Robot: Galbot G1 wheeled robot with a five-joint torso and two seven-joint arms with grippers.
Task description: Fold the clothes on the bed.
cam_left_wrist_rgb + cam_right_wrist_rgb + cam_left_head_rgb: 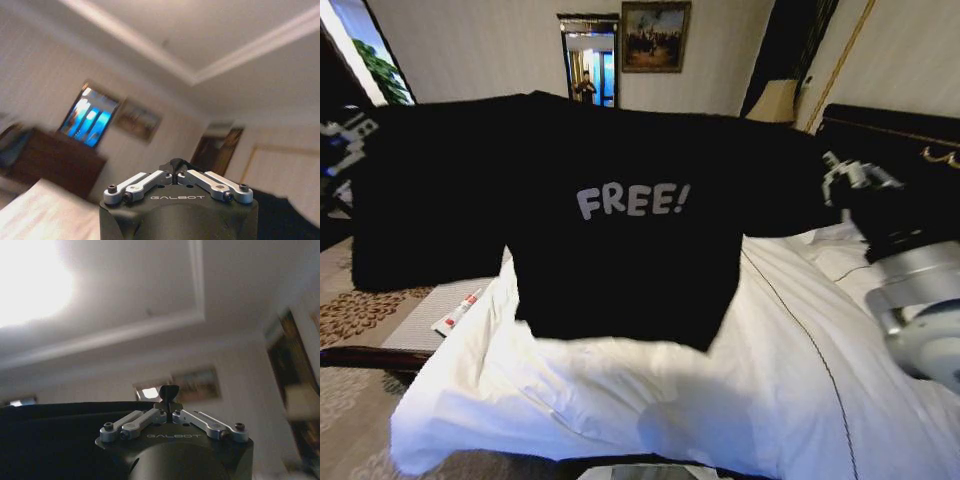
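A black short-sleeved T-shirt (620, 210) with white "FREE!" lettering on the chest is being held up in the air, spread wide and facing the head camera. It is being hung above the bed (790, 380), with its lower hem just clear of the white duvet and a soft shadow being cast on the bedding beneath it. Its 2 sleeves are being stretched outward toward the 2 arms.

The left gripper (342, 135) is being seen at the outer end of one sleeve, at the left edge of the head view. In the left wrist view, the left gripper's (174, 165) fingers are being pressed together at their dark tips, with black cloth being visible beside the gripper body. The right gripper (840, 170) is being held at the outer end of the other sleeve, over the right side of the bed. In the right wrist view, the right gripper's (169, 394) fingers are likewise being pinched closed, with the black shirt (55, 440) being draped just beside it. Both claws are being kept closed on the shirt.

Past the bed's left edge, a pale bench (445, 305) is being shown with a small red-and-white tube (460, 310) lying on it. Behind the shirt, a wall mirror (590, 60) and a framed painting (655, 35) are being seen, and a dark headboard (890, 130) is standing at the right.
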